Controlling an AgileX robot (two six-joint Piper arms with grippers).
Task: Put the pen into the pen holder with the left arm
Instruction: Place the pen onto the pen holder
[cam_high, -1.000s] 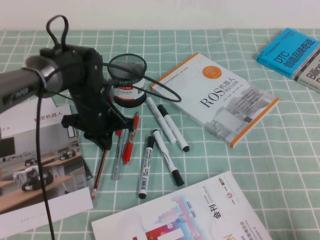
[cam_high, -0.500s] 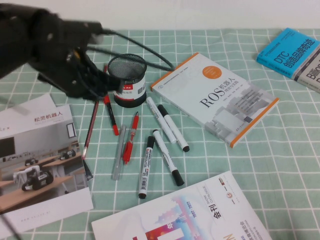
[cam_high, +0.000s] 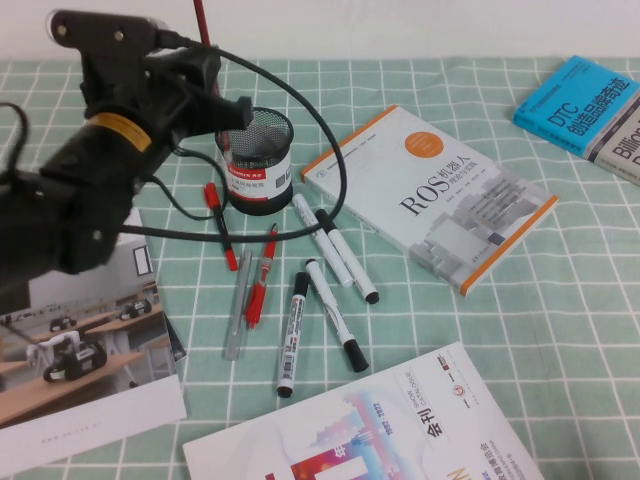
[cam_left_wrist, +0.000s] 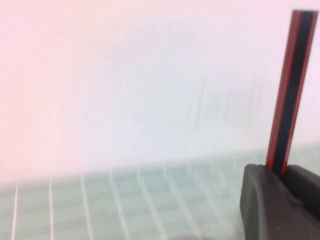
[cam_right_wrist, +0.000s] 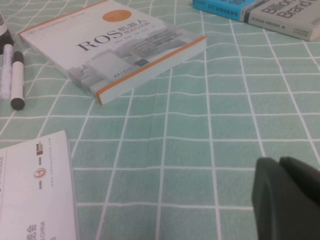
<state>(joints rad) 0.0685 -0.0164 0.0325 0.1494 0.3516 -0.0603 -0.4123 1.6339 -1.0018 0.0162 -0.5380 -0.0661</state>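
My left gripper (cam_high: 207, 58) is raised above the table's back left and is shut on the pen (cam_high: 203, 20), a thin dark-red stick that stands upright out of the top of the high view. In the left wrist view the pen (cam_left_wrist: 290, 95) rises from between the closed left gripper (cam_left_wrist: 276, 172). The pen holder (cam_high: 257, 160), a black mesh cup with a red-striped label, stands just right of and below the gripper. My right gripper (cam_right_wrist: 277, 162) is shut and empty, low over the green cloth; it is out of the high view.
Several markers (cam_high: 335, 245), a thick red pen (cam_high: 258, 275) and a black pen with red ends (cam_high: 222, 225) lie in front of the holder. A ROS book (cam_high: 430, 195), a blue book (cam_high: 585, 105), a magazine (cam_high: 370, 430) and a brochure (cam_high: 80, 340) lie around.
My left gripper took the pen off the cloth, lifted it and swung it upright beside the holder. The arm's cable now drapes over the holder and pens.
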